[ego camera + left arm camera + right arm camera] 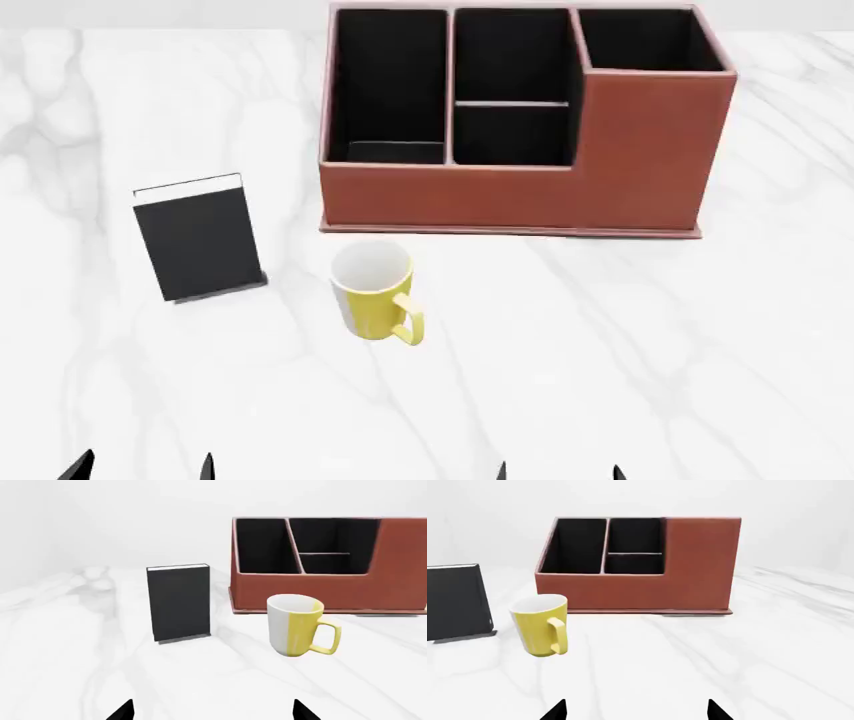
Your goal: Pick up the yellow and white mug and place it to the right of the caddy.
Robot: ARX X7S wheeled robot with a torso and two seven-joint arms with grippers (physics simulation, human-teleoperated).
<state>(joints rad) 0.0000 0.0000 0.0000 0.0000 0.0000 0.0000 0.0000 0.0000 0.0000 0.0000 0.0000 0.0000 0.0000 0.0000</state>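
Observation:
The yellow and white mug (374,293) stands upright on the white marble table, just in front of the caddy's left half, its handle angled to the right and toward me. It also shows as the mug (296,625) and the mug (542,624) in the wrist views. The reddish-brown caddy (534,195) with black compartments sits at the back, taller at its right end; it also shows as the caddy (320,587) and the caddy (647,587). My left gripper (140,468) and right gripper (558,472) hang open near the table's front edge, well short of the mug, nothing between the fingers.
A small black upright book (198,240) stands left of the mug, seen also as the book (178,602) and the book (455,601). Bare marble tabletop (761,320) stretches to the right of the caddy and in front of it.

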